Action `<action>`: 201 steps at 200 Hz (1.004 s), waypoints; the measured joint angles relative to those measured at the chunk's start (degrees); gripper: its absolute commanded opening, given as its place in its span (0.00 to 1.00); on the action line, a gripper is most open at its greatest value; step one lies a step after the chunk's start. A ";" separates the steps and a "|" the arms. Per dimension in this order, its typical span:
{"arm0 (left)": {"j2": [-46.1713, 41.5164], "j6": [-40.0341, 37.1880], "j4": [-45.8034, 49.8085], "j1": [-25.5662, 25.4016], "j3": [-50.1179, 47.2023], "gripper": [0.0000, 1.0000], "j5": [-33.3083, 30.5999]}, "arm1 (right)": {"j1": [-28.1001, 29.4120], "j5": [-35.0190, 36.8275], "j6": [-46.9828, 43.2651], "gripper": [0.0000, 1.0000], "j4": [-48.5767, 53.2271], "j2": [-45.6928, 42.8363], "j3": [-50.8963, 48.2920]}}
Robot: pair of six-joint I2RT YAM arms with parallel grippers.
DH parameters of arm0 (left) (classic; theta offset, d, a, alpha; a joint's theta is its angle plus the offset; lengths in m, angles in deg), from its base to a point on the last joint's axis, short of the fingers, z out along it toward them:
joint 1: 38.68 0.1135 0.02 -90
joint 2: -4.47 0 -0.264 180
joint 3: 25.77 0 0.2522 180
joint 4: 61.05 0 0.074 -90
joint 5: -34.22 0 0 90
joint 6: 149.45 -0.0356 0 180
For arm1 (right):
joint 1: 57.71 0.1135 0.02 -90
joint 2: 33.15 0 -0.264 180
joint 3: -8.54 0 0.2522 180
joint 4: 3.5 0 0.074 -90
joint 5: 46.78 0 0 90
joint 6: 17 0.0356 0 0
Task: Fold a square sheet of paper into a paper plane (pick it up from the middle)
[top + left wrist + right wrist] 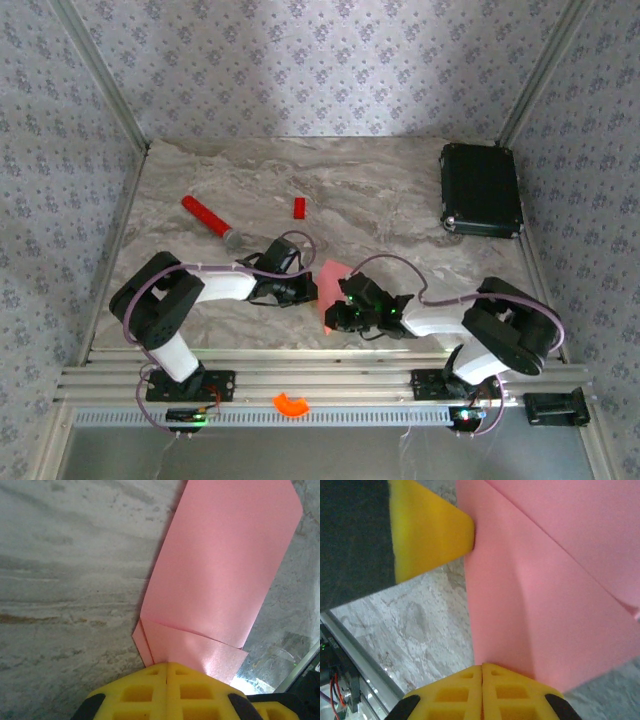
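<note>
1. Standing all around are tall walls (pixel 320 60) with grey flowery wallpaper. They shut the room in on three sides.
2. The wide, flat, grey marble-look surface (pixel 400 200) has lots of bare room behind the arms.
3. A black, hard, box-shaped case (pixel 481 189) lies in the far right corner, well apart from the work.
4. The thin salmon-pink sheet of paper (pixel 330 278), folded into a narrow shape, sits low between the two arms, near the front of the surface. Its long side runs from near to far. I cannot tell if it rests on the surface or hangs just above it.
5. The left pincer (pixel 166 666), with yellow foam tips, is clenched on one corner of the paper. The paper stretches away from it, up and to the right in its own view.
6. The right pincer (pixel 482 667) is clenched on the near end, and the paper runs straight away from it. A yellow fingertip (pixel 435 535) of the left pincer touches the paper's edge further along.
7. Both arms are just as near, since both pinch the paper. I think the next fold has to follow that long near-to-far line.
8. A red stick with a grey tip (pixel 208 218) and a small red block (pixel 298 207) lie far back. A small orange curved piece (pixel 291 403) sits on the front rail (pixel 400 375).
</note>
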 measured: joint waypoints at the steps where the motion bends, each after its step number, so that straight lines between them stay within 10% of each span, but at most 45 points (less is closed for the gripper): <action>1: 0.00 0.00 0.00 0.00 0.00 0.00 0.00 | 0.02 0.11 0.00 0.08 0.13 -0.26 -0.04; 201: -0.94 0.66 1.14 0.00 -0.02 0.00 -0.74 | -2.95 11.23 -0.39 0.27 12.04 -21.00 -3.72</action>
